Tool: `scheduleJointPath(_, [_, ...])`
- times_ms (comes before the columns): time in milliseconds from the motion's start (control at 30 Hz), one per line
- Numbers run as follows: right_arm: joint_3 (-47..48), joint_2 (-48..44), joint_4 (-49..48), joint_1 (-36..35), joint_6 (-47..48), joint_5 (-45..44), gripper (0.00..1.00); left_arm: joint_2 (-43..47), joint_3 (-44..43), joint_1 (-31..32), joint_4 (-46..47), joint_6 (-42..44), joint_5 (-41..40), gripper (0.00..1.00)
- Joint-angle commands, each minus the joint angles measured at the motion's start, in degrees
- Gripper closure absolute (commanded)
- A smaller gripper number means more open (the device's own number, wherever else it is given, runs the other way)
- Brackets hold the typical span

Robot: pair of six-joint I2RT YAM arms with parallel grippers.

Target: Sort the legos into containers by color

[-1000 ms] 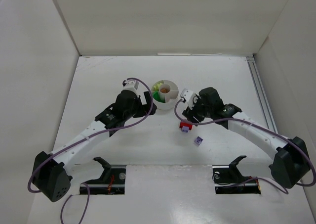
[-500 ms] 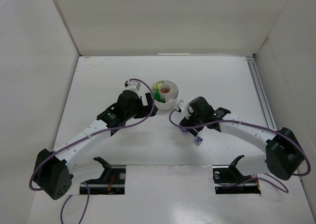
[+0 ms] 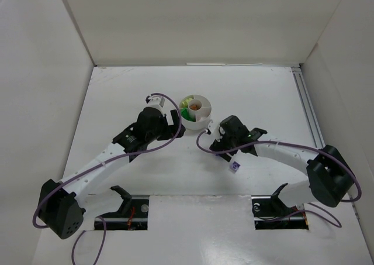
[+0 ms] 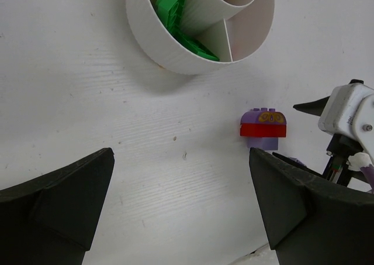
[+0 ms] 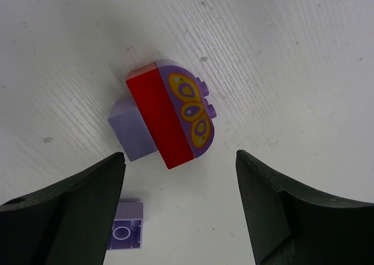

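The white round dish (image 3: 201,120) holds green legos (image 4: 175,10) in a left wedge and an orange one in its centre well (image 3: 196,106). A stacked lego (image 5: 166,116) lies on the table: a red brick between a light purple block and a purple arched piece with a yellow pattern. It also shows in the left wrist view (image 4: 263,129), just below the dish. My right gripper (image 5: 181,209) is open and hovers over this stack. A small light purple brick (image 5: 124,233) lies by its left finger and shows from above too (image 3: 235,167). My left gripper (image 4: 181,209) is open and empty, left of the stack.
White walls enclose the table on three sides. A metal rail (image 3: 308,116) runs along the right edge. The two arms (image 3: 117,154) nearly meet below the dish. The right gripper's white body (image 4: 350,113) stands close to the stack.
My right gripper has moved down toward the table, and now covers the stacked lego in the top view. The left arm has barely moved.
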State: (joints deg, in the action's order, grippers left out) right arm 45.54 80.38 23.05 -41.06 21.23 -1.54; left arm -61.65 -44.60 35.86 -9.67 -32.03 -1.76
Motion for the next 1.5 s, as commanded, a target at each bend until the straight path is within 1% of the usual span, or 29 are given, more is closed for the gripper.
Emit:
scheduleJointPath(0, [-0.4, -3.3, -0.9, -0.3, 0.8, 2.3, 0.18, 1.1, -1.4, -0.3, 0.9, 0.2, -0.7, 0.0])
scheduleJointPath(67, [-0.9, -3.3, 0.5, -0.3, 0.8, 3.9, 0.18, 0.6, -1.4, -0.3, 0.9, 0.2, -0.7, 0.0])
scheduleJointPath(133, [-0.9, -3.3, 2.2, -0.3, -0.2, 3.2, 0.18, 0.0, -1.4, -0.3, 0.9, 0.2, -0.7, 0.0])
scheduleJointPath(167, [-0.2, -3.3, 5.2, -0.3, -1.3, 1.3, 0.18, 0.0, -1.4, -0.3, 0.9, 0.7, -0.7, 0.0])
scheduleJointPath(200, [-0.2, -3.3, 6.6, -0.3, -4.1, -3.2, 0.18, 0.0, -1.4, -0.3, 0.9, 0.7, -0.7, 0.0])
scheduleJointPath(267, [0.7, -2.6, 8.8, -0.3, -7.1, -7.8, 0.18, 0.0, -1.4, -0.3, 0.9, 0.7, -0.7, 0.0])
scheduleJointPath(333, [1.5, -1.8, 9.6, 0.4, -8.8, -10.5, 0.18, 0.0, -1.9, -0.3, 0.9, 0.7, -0.7, 0.0])
scheduleJointPath(400, [1.5, -0.6, 7.8, 0.4, -8.1, -10.5, 0.18, 0.0, -1.9, -0.3, 0.9, 1.3, -0.7, 0.0])
scheduleJointPath(500, [2.0, 0.0, 5.0, 0.4, -6.6, -8.0, 0.18, 0.0, -2.4, -0.3, 0.9, 1.3, -0.7, 0.0])
scheduleJointPath(533, [2.0, 0.5, 2.1, 0.4, -5.2, -7.3, 0.18, 0.6, -2.4, -0.3, 0.9, 1.3, -0.7, 0.0])
scheduleJointPath(633, [1.5, 1.0, -2.5, -0.2, -2.7, -3.7, 0.18, 0.6, -2.4, -0.3, 0.9, 1.3, -1.2, 0.0])
scheduleJointPath(867, [1.0, 3.0, -6.5, -0.2, -0.3, -3.1, 0.18, 0.0, -2.4, -0.3, 0.4, 1.3, -1.2, 0.0])
scheduleJointPath(1000, [1.0, 5.4, -8.9, -0.2, 0.8, -0.8, 0.2, 0.0, -2.4, -0.3, 0.4, 1.3, -1.2, 0.0])
scheduleJointPath(1100, [0.4, 5.9, -10.2, -0.2, 0.8, 0.7, 0.24, 0.0, -2.4, -0.3, 0.4, 1.3, -1.2, 0.0])
scheduleJointPath(1167, [0.4, 5.9, -10.2, -0.2, 0.8, 1.2, 0.29, 0.0, -2.9, -0.3, 0.4, 1.3, -1.2, 0.0])
scheduleJointPath(1200, [0.4, 5.9, -10.2, -0.2, 0.8, 1.2, 0.39, 0.0, -2.9, -0.3, 0.4, 1.3, -1.2, 0.0])
scheduleJointPath(1267, [-0.1, 5.2, -10.2, -0.2, 0.2, 2.0, 0.49, 0.0, -2.9, -0.3, 0.4, 1.3, -1.2, 0.0])
scheduleJointPath(1300, [-0.1, 5.2, -10.2, -0.2, 0.2, 2.9, 0.59, 0.0, -2.9, -0.3, 0.4, 1.3, -0.5, 0.0])
scheduleJointPath(1333, [-0.1, 4.4, -10.2, -0.2, 0.2, 3.5, 0.61, 0.0, -2.9, -0.3, 0.4, 1.3, -0.5, 0.0])
scheduleJointPath(1400, [-0.1, 2.3, -10.2, -0.2, -0.4, 5.2, 0.62, 0.0, -2.4, -0.3, 1.1, 1.8, 2.4, 0.0])
scheduleJointPath(1467, [-0.1, -0.3, -10.8, -0.2, -0.9, 5.9, 0.67, 0.0, -2.4, -0.3, 3.5, 2.3, 4.9, 0.0])
